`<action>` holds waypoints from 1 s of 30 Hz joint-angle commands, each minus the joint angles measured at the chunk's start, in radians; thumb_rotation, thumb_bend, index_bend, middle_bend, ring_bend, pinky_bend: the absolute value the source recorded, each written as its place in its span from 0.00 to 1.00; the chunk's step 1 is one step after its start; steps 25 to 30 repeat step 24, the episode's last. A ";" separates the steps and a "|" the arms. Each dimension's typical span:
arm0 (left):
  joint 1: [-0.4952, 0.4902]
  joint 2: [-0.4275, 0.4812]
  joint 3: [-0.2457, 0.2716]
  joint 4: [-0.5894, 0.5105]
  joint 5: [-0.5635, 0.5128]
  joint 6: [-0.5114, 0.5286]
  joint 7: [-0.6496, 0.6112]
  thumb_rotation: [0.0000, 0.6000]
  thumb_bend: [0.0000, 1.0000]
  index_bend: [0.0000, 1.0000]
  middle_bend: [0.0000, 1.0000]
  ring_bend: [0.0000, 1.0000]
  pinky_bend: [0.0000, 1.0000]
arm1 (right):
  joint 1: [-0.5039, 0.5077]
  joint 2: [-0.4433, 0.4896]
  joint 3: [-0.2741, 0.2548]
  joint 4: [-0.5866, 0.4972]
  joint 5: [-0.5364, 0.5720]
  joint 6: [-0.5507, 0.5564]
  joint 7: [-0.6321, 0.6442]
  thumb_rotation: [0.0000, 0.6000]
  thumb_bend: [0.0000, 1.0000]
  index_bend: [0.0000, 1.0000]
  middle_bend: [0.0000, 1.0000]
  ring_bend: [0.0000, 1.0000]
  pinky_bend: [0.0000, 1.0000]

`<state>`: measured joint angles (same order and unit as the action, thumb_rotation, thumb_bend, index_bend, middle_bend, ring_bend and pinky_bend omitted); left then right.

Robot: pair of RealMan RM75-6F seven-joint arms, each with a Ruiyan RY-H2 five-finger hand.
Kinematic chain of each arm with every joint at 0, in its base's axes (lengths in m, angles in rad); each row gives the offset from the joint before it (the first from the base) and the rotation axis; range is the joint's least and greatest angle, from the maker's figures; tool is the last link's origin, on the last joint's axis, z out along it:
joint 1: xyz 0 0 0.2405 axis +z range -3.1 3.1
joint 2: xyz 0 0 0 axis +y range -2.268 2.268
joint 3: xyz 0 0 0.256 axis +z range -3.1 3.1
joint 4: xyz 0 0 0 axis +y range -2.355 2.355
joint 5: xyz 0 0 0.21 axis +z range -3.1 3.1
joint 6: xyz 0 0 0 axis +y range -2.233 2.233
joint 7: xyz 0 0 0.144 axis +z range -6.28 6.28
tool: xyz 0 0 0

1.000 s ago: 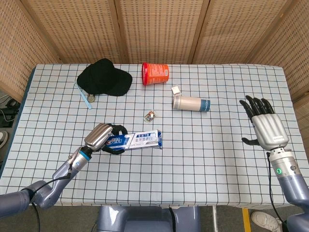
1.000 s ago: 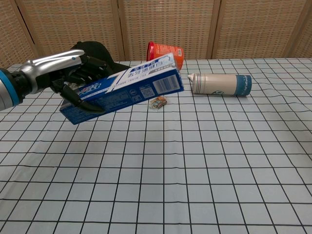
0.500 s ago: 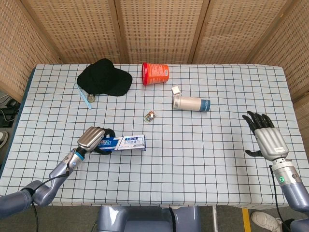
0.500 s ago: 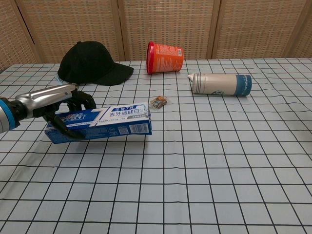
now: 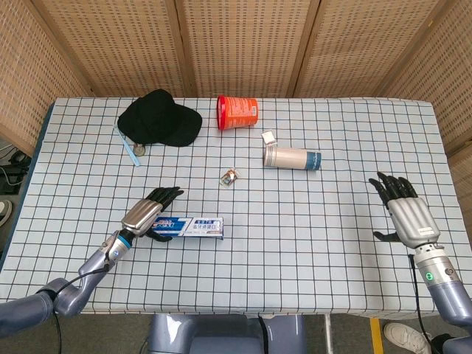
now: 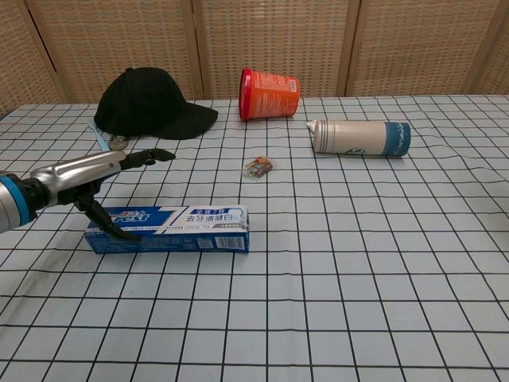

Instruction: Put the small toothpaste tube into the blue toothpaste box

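The blue toothpaste box [image 5: 188,226] [image 6: 171,229] lies flat on the checked tablecloth at the front left, its long side running left to right. My left hand [image 5: 147,214] [image 6: 87,175] hovers over the box's left end with its fingers stretched out and apart. Its thumb reaches down in front of the box's left end. My right hand [image 5: 408,216] is open at the far right with nothing in it, and shows only in the head view. No small toothpaste tube shows in either view.
At the back lie a black cap [image 5: 158,118] [image 6: 151,103], an orange cup on its side [image 5: 237,112] [image 6: 269,93] and a white and blue bottle [image 5: 293,158] [image 6: 358,137]. A small wrapped item [image 5: 231,175] [image 6: 258,166] sits mid-table, and a white cube [image 5: 268,136] lies by the bottle.
My left hand lowered the blue box from the air onto the table, then let go and spread its fingers. My right hand sank toward the near edge.
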<state>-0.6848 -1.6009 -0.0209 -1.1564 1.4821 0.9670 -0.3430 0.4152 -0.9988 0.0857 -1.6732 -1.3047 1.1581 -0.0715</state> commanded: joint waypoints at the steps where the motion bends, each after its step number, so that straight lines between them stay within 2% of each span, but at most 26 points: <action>1: 0.023 0.048 -0.030 -0.066 0.006 0.076 -0.037 1.00 0.00 0.00 0.00 0.00 0.00 | -0.013 0.004 0.001 -0.006 -0.014 0.019 0.013 1.00 0.06 0.02 0.04 0.01 0.00; 5: 0.057 0.127 -0.044 -0.165 0.014 0.153 -0.037 1.00 0.00 0.00 0.00 0.00 0.00 | -0.034 0.006 -0.005 -0.004 -0.051 0.055 0.030 1.00 0.06 0.03 0.03 0.01 0.00; 7: 0.105 0.190 -0.050 -0.247 0.011 0.235 0.013 1.00 0.00 0.00 0.00 0.00 0.00 | -0.058 0.001 -0.016 0.009 -0.090 0.100 0.032 1.00 0.05 0.03 0.03 0.00 0.00; 10: 0.178 0.258 -0.045 -0.364 -0.021 0.322 0.139 1.00 0.00 0.00 0.00 0.00 0.00 | -0.090 -0.021 -0.028 0.043 -0.142 0.163 0.043 1.00 0.01 0.03 0.02 0.00 0.00; 15: 0.331 0.337 -0.005 -0.546 -0.096 0.484 0.378 1.00 0.00 0.00 0.00 0.00 0.00 | -0.147 -0.075 -0.051 0.135 -0.229 0.277 0.083 1.00 0.00 0.03 0.01 0.00 0.00; 18: 0.405 0.355 0.023 -0.602 -0.110 0.562 0.451 1.00 0.00 0.00 0.00 0.00 0.00 | -0.179 -0.112 -0.063 0.192 -0.269 0.339 0.096 1.00 0.00 0.03 0.00 0.00 0.00; 22: 0.468 0.380 0.052 -0.649 -0.113 0.606 0.486 1.00 0.00 0.00 0.00 0.00 0.00 | -0.206 -0.146 -0.072 0.240 -0.294 0.381 0.110 1.00 0.00 0.03 0.00 0.00 0.00; 30: 0.482 0.390 0.058 -0.659 -0.103 0.613 0.493 1.00 0.00 0.00 0.00 0.00 0.00 | -0.214 -0.157 -0.073 0.257 -0.300 0.390 0.116 1.00 0.00 0.03 0.00 0.00 0.00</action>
